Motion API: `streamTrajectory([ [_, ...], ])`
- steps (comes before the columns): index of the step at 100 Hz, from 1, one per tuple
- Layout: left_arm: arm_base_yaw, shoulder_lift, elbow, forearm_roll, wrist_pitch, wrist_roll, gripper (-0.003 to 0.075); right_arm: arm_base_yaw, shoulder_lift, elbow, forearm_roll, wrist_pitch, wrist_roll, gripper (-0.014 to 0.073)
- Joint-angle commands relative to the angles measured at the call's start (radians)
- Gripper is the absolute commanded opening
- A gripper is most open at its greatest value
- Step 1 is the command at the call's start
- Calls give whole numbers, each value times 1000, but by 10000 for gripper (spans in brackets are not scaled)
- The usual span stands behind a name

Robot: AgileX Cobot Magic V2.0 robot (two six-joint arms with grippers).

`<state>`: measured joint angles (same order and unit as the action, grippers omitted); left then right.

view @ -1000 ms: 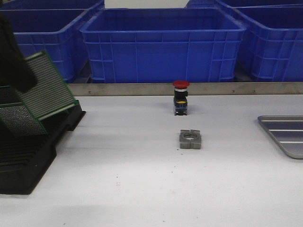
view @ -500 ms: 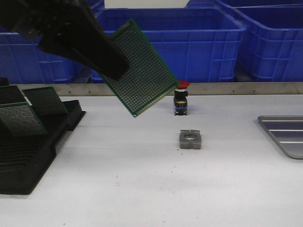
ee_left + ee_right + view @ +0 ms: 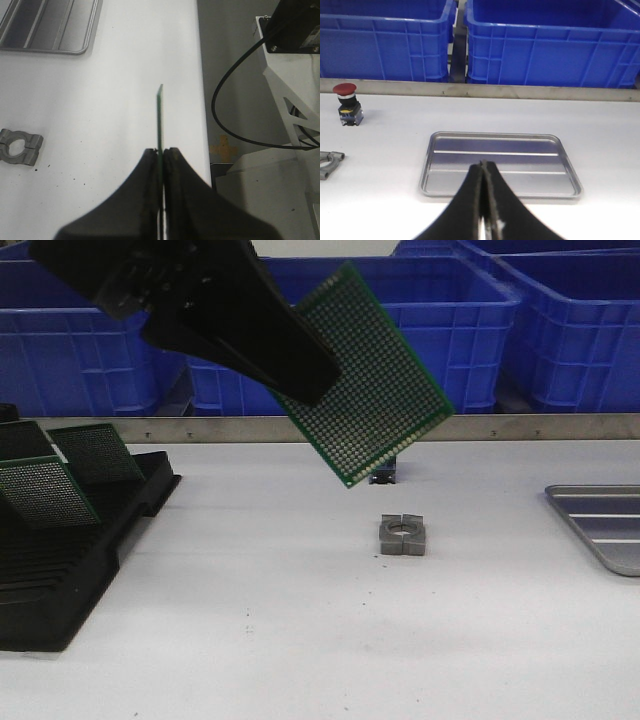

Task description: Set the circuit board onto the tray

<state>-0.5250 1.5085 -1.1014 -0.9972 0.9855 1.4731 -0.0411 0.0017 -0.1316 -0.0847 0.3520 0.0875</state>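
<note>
- Board: circuit board (image 3: 373, 375) = green-edged perf board, rect., face covered w/ dense grid of small plated holes; no components visible. Held tilted in mid-air, one corner lowest, above the table (image 3: 300, 640).
- Left wrist view: board (image 3: 159, 122) seen edge-on as a thin green line.
- Left gripper (image 3: 160, 154): black fingers clamped on the board's edge, one each side.
- Position ref. = grey split metal block (image 3: 402, 534) on the table: board hangs above & slightly robot-left of block, not touching it or the surface.
- Tray (image 3: 603, 522): shallow grey metal, raised rim, rounded corners, pale ridges across floor; well to robot-right of block, partly cut off by front view edge. Nothing on it in right wrist view (image 3: 500, 165).
- Right gripper (image 3: 483, 166): fingers pressed together, nothing between; hangs near tray's front rim.
- Black slotted rack (image 3: 70, 550): far robot-left of block, w/ more green boards (image 3: 60, 475) leaning in it.
</note>
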Motion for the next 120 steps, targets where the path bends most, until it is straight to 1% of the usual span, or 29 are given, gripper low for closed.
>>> streamTrajectory([
  [1, -6, -31, -34, -69, 2, -10, -17, -6, 62, -113, 2, 62, -4, -60],
  [20, -6, -31, -34, -69, 2, -10, -17, -6, 208, -282, 23, 198, -4, -60],
  [41, -6, -31, -34, -69, 9, -10, -17, -6, 424, -429, 134, 360, -15, -60],
  [48, -6, -31, -34, -69, 9, -10, -17, -6, 502, -466, 181, 388, -50, -60],
  [53, -6, -31, -34, -69, 9, -10, -17, -6, 554, -492, 223, 402, -107, -60],
  [62, -6, -31, -34, -69, 9, -10, -17, -6, 637, -518, 344, 399, -253, -50],
  [69, -6, -31, -34, -69, 9, -10, -17, -6, 695, -531, 483, 399, -384, 8],
  [74, -6, -31, -34, -69, 9, -10, -17, -6, 734, -537, 599, 403, -485, 81],
  [77, -6, -31, -34, -69, 9, -10, -17, -6, 755, -538, 684, 409, -565, 148],
  [79, -6, -31, -34, -69, 9, -10, -17, -6, 771, -538, 719, 413, -615, 192],
  [81, -6, -31, -34, -69, 9, -10, -17, -6, 785, -538, 771, 416, -649, 223],
  [84, -6, -31, -34, -69, 9, -10, -17, -5, 805, -538, 853, 429, -740, 297],
  [86, -6, -31, -34, -69, 9, -10, -17, -4, 822, -538, 885, 438, -797, 339],
  [88, -6, -31, -34, -69, 9, -10, -17, -4, 839, -538, 933, 447, -837, 365],
  [91, -6, -31, -34, -69, 9, -10, -17, -4, 863, -538, 1011, 472, -943, 416],
  [93, -6, -31, -34, -69, 9, -10, -17, -3, 881, -538, 1040, 490, -1008, 440],
  [95, -6, -31, -34, -69, 9, -10, -17, 0, 899, -538, 1082, 501, -1052, 450],
  [98, -6, -31, -34, -69, 9, -10, -17, 9, 922, -538, 1150, 525, -1155, 463],
  [105, -6, -31, -34, -69, 9, -10, -17, 46, 980, -538, 1259, 558, -1342, 463],
  [114, -6, -31, -34, -69, 9, -10, -17, 115, 1050, -538, 1345, 557, -1552, 463],
  [120, -6, -31, -34, -69, 9, -10, -17, 164, 1097, -538, 1388, 556, -1655, 463],
])
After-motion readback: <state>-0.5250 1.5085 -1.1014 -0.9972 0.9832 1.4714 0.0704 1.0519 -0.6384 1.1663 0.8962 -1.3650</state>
